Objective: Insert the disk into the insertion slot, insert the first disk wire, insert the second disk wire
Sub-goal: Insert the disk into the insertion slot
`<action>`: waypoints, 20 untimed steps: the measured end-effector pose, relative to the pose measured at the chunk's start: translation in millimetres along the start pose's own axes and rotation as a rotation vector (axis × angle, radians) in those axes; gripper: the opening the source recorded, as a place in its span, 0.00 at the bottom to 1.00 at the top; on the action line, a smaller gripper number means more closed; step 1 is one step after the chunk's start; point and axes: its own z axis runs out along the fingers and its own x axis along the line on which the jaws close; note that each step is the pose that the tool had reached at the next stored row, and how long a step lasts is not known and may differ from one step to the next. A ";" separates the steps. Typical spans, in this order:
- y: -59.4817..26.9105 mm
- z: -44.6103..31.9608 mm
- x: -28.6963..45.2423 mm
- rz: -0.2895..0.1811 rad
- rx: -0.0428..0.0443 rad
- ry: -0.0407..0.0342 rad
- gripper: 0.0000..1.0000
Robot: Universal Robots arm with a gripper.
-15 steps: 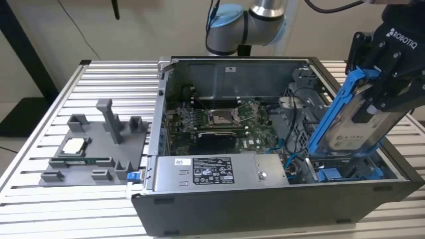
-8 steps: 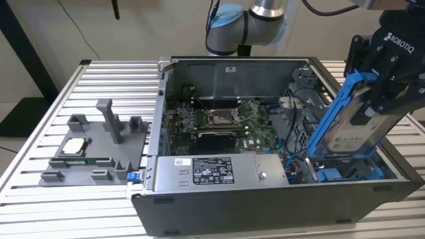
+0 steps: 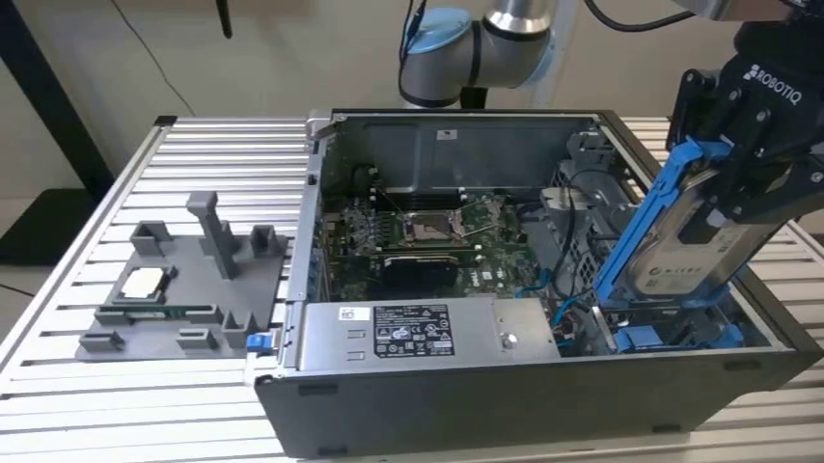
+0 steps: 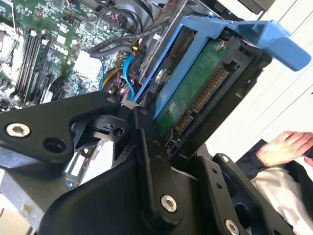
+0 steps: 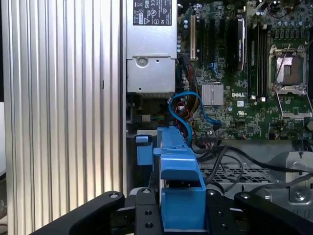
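The disk (image 3: pixel 693 253), a silver-grey drive in a bright blue carrier, hangs tilted over the open computer case's right end as the exterior view shows it. My gripper (image 3: pixel 734 188) is shut on its upper part. The disk's lower end reaches down to the insertion slot (image 3: pixel 676 335), a dark bay with blue plastic parts at the case's near corner. In the second wrist view the disk (image 4: pixel 190 98) shows its green board and connectors between my fingers (image 4: pixel 146 147). In the first wrist view my gripper (image 5: pixel 178 208) clamps the blue carrier (image 5: pixel 178 166). A thin blue cable (image 5: pixel 182 108) loops loose beside the bay.
A silver power-supply box (image 3: pixel 419 333) fills the case's near side, with the motherboard (image 3: pixel 425 227) behind it. A grey fixture tray (image 3: pixel 193 289) lies on the slatted table (image 3: pixel 77 386) at the exterior view's left. A person's hand (image 4: pixel 288 146) rests outside the case.
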 end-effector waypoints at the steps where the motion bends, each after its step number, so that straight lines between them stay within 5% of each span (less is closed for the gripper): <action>1: 0.0 0.2 0.0 0.000 0.0000 0.0001 0.32; 20: -0.3 8.0 0.0 0.000 0.0000 0.0001 0.32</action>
